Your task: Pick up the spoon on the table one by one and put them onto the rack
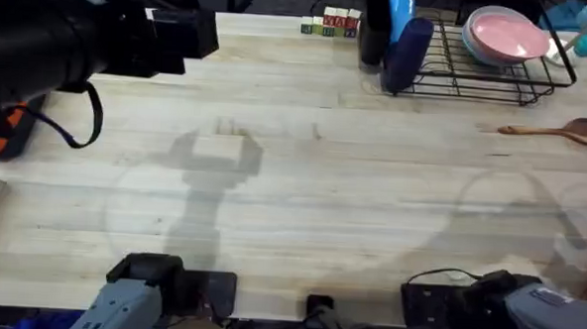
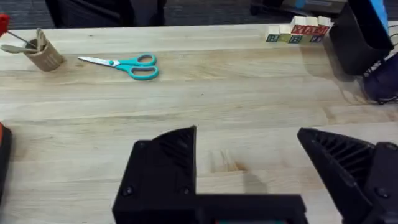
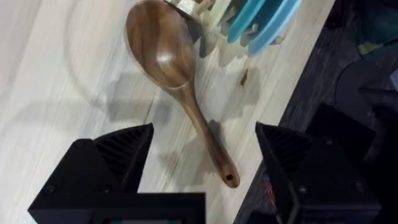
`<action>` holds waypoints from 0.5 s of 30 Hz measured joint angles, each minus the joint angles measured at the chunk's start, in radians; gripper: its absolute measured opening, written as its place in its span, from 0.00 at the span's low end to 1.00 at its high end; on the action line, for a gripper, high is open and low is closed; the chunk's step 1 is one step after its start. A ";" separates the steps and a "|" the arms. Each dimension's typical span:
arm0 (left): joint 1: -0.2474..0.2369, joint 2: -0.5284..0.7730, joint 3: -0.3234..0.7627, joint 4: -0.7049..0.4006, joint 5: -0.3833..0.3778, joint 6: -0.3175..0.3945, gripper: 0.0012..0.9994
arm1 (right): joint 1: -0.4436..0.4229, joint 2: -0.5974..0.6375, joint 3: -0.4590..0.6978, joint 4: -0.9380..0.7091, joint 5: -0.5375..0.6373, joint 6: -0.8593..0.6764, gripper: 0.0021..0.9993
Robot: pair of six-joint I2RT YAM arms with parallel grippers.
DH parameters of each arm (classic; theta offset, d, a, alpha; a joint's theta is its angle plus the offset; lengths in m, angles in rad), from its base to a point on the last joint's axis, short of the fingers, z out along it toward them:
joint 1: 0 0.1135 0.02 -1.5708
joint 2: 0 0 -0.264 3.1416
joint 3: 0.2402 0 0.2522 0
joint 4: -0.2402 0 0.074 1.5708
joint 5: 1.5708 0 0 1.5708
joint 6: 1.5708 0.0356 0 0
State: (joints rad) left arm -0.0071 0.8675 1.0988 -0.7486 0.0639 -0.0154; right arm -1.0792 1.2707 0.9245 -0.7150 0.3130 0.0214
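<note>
Dark floor (image 2: 205,11) lies beyond the far edge, with soft overhead light casting shadows

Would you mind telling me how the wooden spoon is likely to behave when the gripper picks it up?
The spoon looks like solid wood, so probably stiff and light. Its glossy finish may be slightly slippery. Gripped at the slim handle, the wider bowl could tip it downward.

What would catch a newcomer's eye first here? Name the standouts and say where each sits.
The black wire rack at the table's far right, holding pink plates and a blue cup. Just in front of it a brown wooden spoon lies flat on the pale table; the right wrist view shows the open right gripper over it. In the left wrist view, teal scissors lie beyond the open left gripper.
</note>
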 joint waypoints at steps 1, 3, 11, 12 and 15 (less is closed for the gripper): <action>0.000 0.000 0.000 0.000 0.000 0.000 0.99 | -0.003 0.009 0.000 0.005 0.000 0.000 1.00; 0.000 0.000 0.000 0.000 0.000 0.000 0.99 | -0.007 0.032 0.000 0.013 0.000 0.000 1.00; 0.000 0.000 0.000 0.000 0.000 0.000 0.99 | -0.011 0.109 0.000 0.046 -0.021 -0.001 1.00; 0.000 0.000 0.000 0.000 0.000 0.000 0.99 | -0.011 0.115 -0.001 0.052 -0.032 -0.003 1.00; 0.000 0.000 0.000 0.000 0.000 0.000 0.99 | -0.011 0.130 -0.016 0.078 -0.062 -0.006 1.00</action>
State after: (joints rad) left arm -0.0071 0.8677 1.0988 -0.7486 0.0639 -0.0154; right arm -1.0897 1.4008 0.9090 -0.6371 0.2509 0.0150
